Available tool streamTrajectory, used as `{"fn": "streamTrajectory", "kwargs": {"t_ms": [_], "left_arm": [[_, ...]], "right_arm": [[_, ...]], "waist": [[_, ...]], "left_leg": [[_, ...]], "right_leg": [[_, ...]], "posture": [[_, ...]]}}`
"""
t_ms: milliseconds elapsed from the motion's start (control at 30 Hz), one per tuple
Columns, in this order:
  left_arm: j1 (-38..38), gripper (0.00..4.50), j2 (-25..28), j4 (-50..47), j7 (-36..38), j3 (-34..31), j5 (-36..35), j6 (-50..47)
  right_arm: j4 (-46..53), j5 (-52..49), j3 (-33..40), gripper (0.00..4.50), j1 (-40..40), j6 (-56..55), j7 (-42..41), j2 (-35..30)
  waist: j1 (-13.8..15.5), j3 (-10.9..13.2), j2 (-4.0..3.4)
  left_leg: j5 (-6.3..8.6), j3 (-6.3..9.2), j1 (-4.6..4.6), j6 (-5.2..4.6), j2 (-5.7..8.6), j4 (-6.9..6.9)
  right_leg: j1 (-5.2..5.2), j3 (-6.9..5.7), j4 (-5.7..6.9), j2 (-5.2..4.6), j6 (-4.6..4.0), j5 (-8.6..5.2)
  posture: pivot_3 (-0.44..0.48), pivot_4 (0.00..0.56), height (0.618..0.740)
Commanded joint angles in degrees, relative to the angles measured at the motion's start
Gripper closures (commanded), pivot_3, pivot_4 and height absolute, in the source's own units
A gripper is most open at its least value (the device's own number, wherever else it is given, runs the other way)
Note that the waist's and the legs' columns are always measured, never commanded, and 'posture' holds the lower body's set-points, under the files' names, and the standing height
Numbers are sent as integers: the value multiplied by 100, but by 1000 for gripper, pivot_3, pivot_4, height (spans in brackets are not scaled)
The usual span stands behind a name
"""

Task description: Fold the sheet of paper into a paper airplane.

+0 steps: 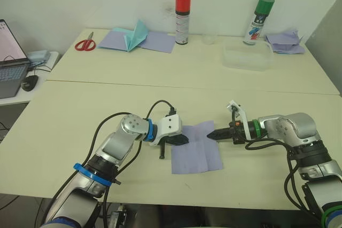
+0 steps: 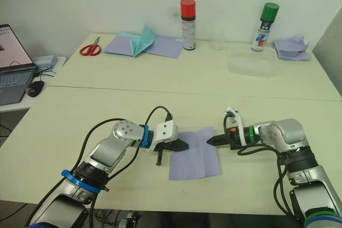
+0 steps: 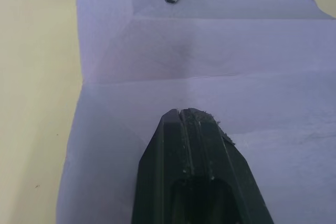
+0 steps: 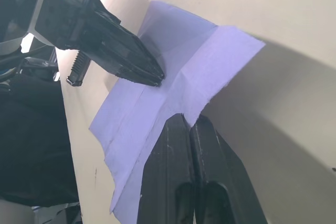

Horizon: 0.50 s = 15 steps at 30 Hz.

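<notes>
At the far left edge a laptop (image 1: 10,60) is seen on a side desk, with a mouse (image 1: 29,82) beside it. On the far part of the table (image 1: 80,121), red scissors (image 1: 84,43) are laid near some flat lavender sheets (image 1: 155,41), and a teal paper plane (image 1: 136,34) is resting on these sheets. Further right a spray can with a red cap (image 1: 182,18) is standing upright, then a clear plastic box (image 1: 247,57), a spray can with a green cap (image 1: 258,20), and a pile of crumpled lavender paper (image 1: 286,41) near the right corner. On the near part of the table the sheet of paper (image 1: 196,148) is lying unfolded, its right edge lifted off the table, with crease lines visible across it. The left gripper (image 1: 181,140) is placed over the left edge of the sheet; its fingers (image 3: 197,150) are pressed together, with nothing held between them, and the tip is resting on the paper. The right gripper (image 1: 211,135) is pointed at the right edge of the sheet from the other side; its fingers (image 4: 184,161) are also closed against each other, and the tip is touching the paper's edge. The two tips are facing each other across the sheet, near but apart.
</notes>
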State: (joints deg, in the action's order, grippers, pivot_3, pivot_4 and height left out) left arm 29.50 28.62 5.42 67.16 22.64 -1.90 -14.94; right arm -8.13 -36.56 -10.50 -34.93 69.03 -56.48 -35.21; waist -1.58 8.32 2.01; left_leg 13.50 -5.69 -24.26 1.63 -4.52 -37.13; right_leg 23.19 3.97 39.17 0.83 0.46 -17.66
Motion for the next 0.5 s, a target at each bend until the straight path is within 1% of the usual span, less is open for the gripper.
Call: {"fn": "streamTrajectory", "kwargs": {"t_ms": [33, 200, 367, 500], "left_arm": [[-38, 4500, -121, 153, -146, 135, 134, 9], [13, 4500, -146, 268, -218, 131, 196, 143], [109, 4500, -124, 446, -192, 206, 305, 423], [137, 4500, -121, 487, -83, 244, 282, 407]], "right_arm": [[77, 52, 167, 4482, -73, -110, 12, -69], [442, -70, 131, 4482, 200, 114, -104, -279], [649, -223, 230, 4482, 410, 336, 48, -195], [685, -170, 267, 4482, 493, 335, 185, -101]], "waist": [[14, 0, 0], [52, 0, 0], [51, 0, -1], [42, 0, 0]], "left_leg": [[0, 0, 0, 0, 0, -2], [0, 4, 0, -1, 3, -13], [0, 10, 1, -1, 2, -29], [1, 15, 0, -2, 1, -61]], "right_leg": [[-1, 0, 1, 0, 0, 0], [-3, 0, 11, -1, 0, 0], [-2, 1, 36, 2, 0, 0], [-2, 0, 63, 6, 1, -1]], "posture": [[0, 150, 740], [0, 150, 740], [0, 150, 740], [0, 150, 740]]}}
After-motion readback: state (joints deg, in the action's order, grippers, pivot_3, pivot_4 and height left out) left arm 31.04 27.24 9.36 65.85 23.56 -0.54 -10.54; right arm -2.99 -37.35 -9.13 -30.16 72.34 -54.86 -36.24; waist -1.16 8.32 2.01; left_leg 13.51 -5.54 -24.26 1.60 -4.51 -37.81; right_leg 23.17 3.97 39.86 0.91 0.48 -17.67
